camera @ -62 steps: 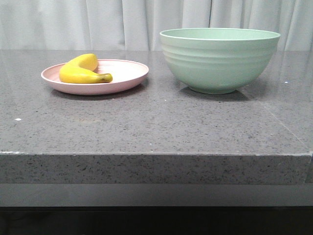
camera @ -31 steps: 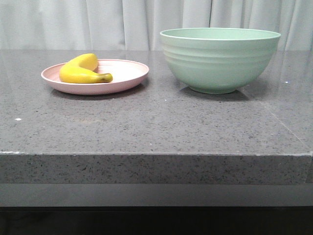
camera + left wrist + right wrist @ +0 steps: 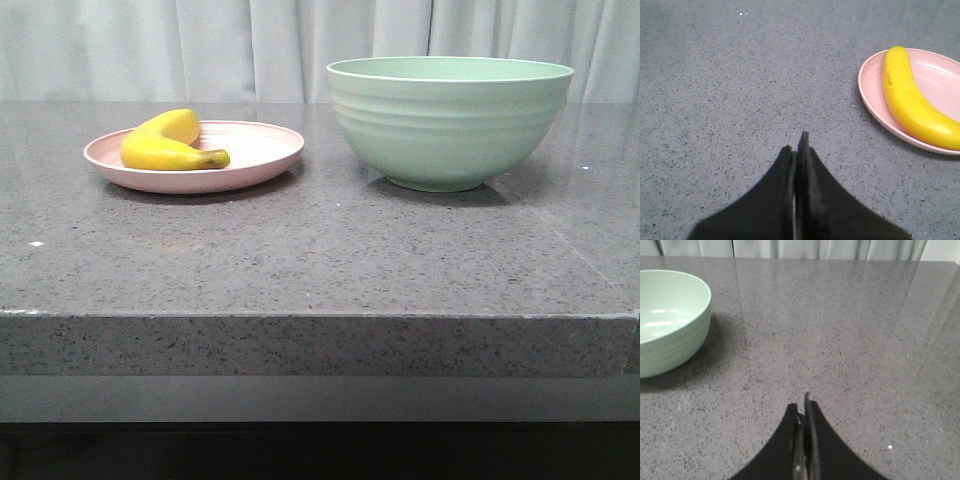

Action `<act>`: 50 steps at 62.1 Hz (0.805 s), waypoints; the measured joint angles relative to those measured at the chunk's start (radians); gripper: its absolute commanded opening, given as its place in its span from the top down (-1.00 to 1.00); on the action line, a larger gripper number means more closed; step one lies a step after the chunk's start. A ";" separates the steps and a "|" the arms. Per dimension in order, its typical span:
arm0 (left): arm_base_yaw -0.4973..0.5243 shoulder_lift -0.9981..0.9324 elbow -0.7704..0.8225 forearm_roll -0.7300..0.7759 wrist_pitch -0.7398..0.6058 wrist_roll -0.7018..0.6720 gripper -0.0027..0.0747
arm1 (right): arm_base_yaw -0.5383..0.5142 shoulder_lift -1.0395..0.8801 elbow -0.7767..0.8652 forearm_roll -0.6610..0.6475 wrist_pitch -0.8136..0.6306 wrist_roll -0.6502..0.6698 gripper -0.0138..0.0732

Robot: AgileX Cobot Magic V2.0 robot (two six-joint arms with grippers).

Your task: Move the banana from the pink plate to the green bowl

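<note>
The banana (image 3: pixel 172 143) lies on its side in the pink plate (image 3: pixel 255 158), on the plate's left half in the front view, its dark stem tip pointing toward the plate's middle and the green bowl (image 3: pixel 448 122). Its long axis runs roughly left to right along the surface (image 3: pixel 320 250), with the curve bowed so that the far end swings away from the camera. Nothing touches it, so the transfer has not yet begun.

In the left wrist view the banana (image 3: pixel 912 100) and the pink plate (image 3: pixel 875 107) sit ahead of the left gripper (image 3: pixel 797 145) and off to one side, near but clearly apart, with bare surface (image 3: pixel 740 90) between. The left fingers are pressed together, tips meeting, holding nothing.

The right gripper (image 3: pixel 804 407) looks over bare surface (image 3: pixel 850 340), with only the green bowl (image 3: pixel 670 325) at the edge of its view and no plate or banana. Its fingers are likewise closed on nothing.

The left arm is judged the nearer one for the pick. It would need to part its fingers, swing sideways toward the plate, and close across the banana's short width rather than along its length. The bowl stands well apart to the right of the plate, its tall rim to be cleared.
</note>
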 measured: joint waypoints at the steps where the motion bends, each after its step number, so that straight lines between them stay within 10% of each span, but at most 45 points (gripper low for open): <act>1: 0.000 0.002 0.000 0.000 0.000 0.000 0.97 | 0.000 0.000 0.000 0.000 0.005 0.000 0.64; 22: 0.000 0.007 -0.002 0.024 -0.018 0.000 -0.55 | 0.000 0.000 0.000 0.000 0.009 0.000 -0.50; 50: -0.256 0.187 -0.256 -0.001 0.038 0.000 -0.43 | 0.000 0.002 0.000 0.019 0.015 0.000 -0.50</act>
